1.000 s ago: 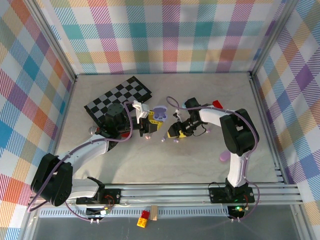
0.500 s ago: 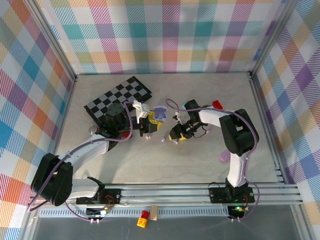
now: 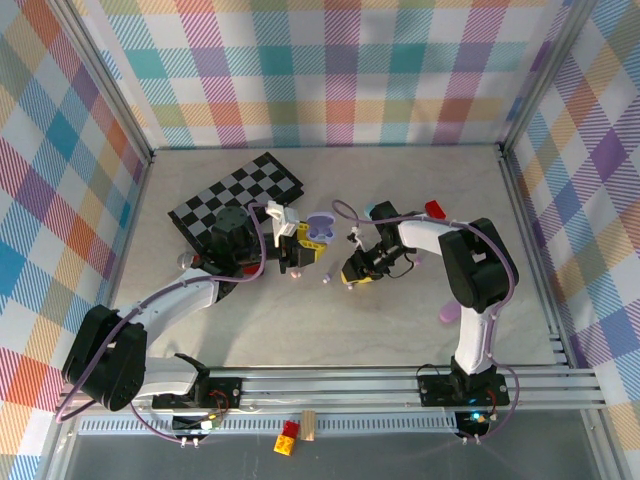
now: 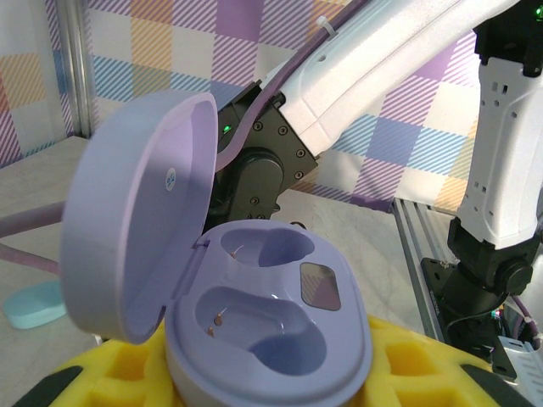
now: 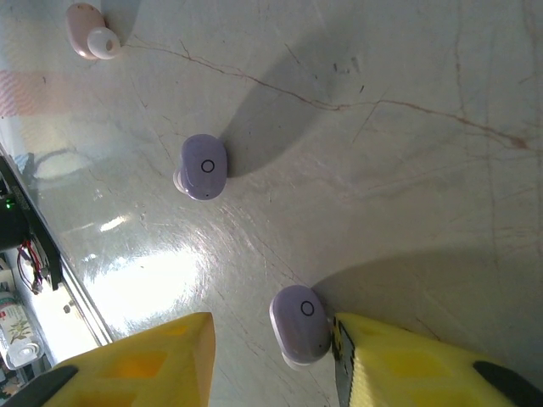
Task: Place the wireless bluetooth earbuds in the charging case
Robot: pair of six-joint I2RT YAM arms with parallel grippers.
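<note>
Plaid-patterned walls (image 3: 330,70) in pastel checks enclose a pale stone-look tabletop (image 3: 400,330). Item one: charging case (image 4: 271,331), lilac, oval, pinched by the left claw (image 3: 298,245) between its yellow foam pads (image 4: 416,365) and held clear of the tabletop; its lid (image 4: 136,212) stands hinged open to the left in the left wrist view, and both moulded sockets are empty (a small dark window sits beside the farther one). Item two: purple earbud (image 5: 301,320), lying on the tabletop between the fingers of the right claw (image 5: 271,360), which stand spread; the bud rests against the pad on the right of the right wrist view, and the other pad is well apart from it. Item three: second purple earbud (image 5: 204,166), lying on the tabletop beyond the claw, apart from the first. Item four: pink earbud (image 5: 92,32), at the upper left corner of the right wrist view, farther off again. Sundries: black-and-white checkerboard mat (image 3: 235,195) lying askew at the rear left of the tabletop; red block (image 3: 435,208) just beside the right arm's elbow; teal case (image 4: 34,305), closed, flat on the tabletop behind the open lid.
</note>
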